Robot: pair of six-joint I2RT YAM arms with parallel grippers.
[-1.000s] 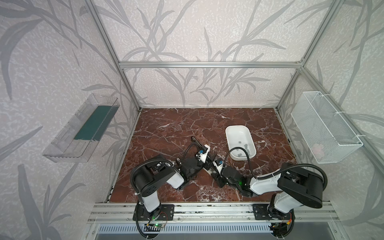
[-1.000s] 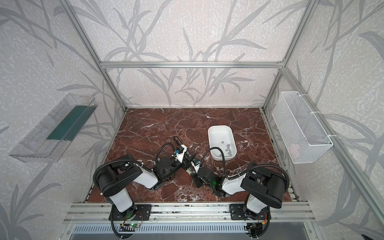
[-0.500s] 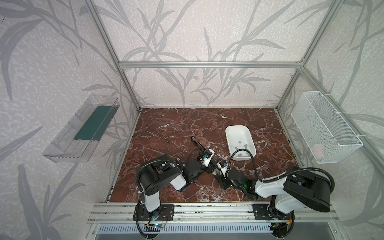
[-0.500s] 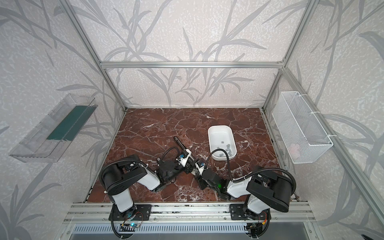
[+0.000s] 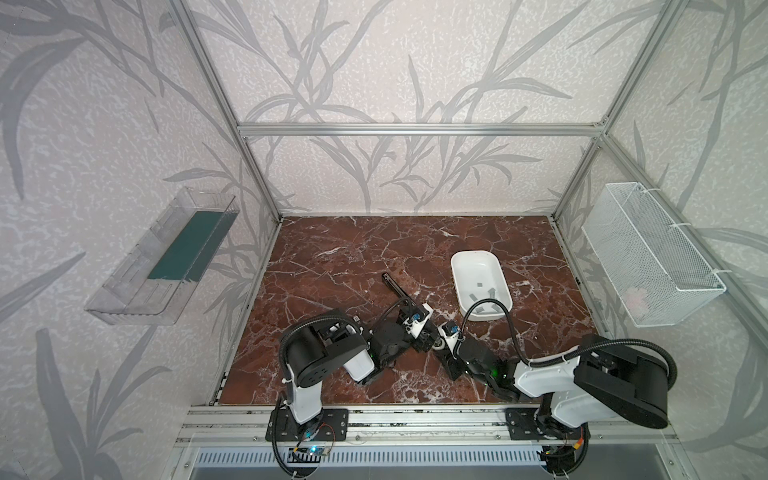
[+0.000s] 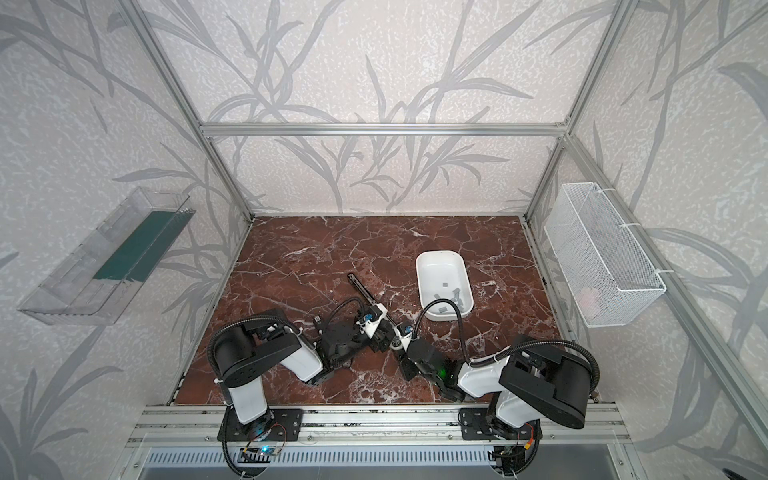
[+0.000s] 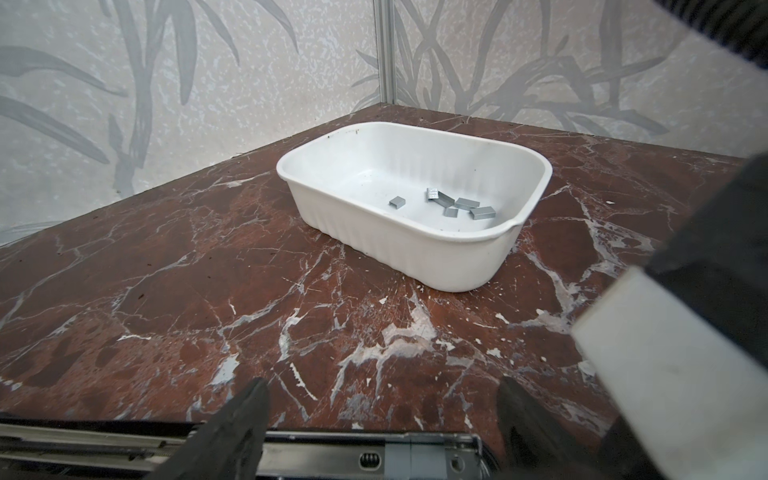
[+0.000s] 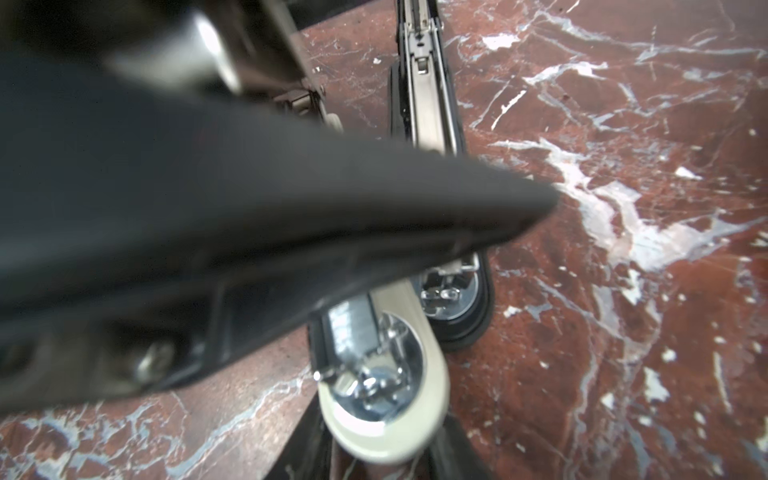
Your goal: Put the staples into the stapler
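Top views, left to right. Saw left gripper [image 7: 382, 395] spread wide, holding nothing, above the open stapler [image 5: 392, 286]. Saw right gripper [image 8: 382, 444] pinching its white end [image 8: 386, 386]. Feared a slip there and a stapler snapping shut. Counted two grippers, one stapler, one white tray [image 5: 457, 266], about six staples [image 7: 467, 203] lying in that tray.

Worktop [image 5: 332, 257], seen from the top views.
- Tray [image 5: 473, 252] sits right of centre, at mid-depth.
- Staples [image 5: 484, 305] lie in the tray, bunched toward its near end, with one a little farther in.
- Stapler [image 5: 392, 286] lies on the worktop left of the tray, running from far left to near right.
- Left gripper [image 7: 382, 395] and right gripper [image 8: 382, 453] meet at the stapler's near end, one from each side.
- Shelf [image 5: 137, 286] hangs on the left wall and basket [image 5: 648, 249] on the right wall, both off the worktop.
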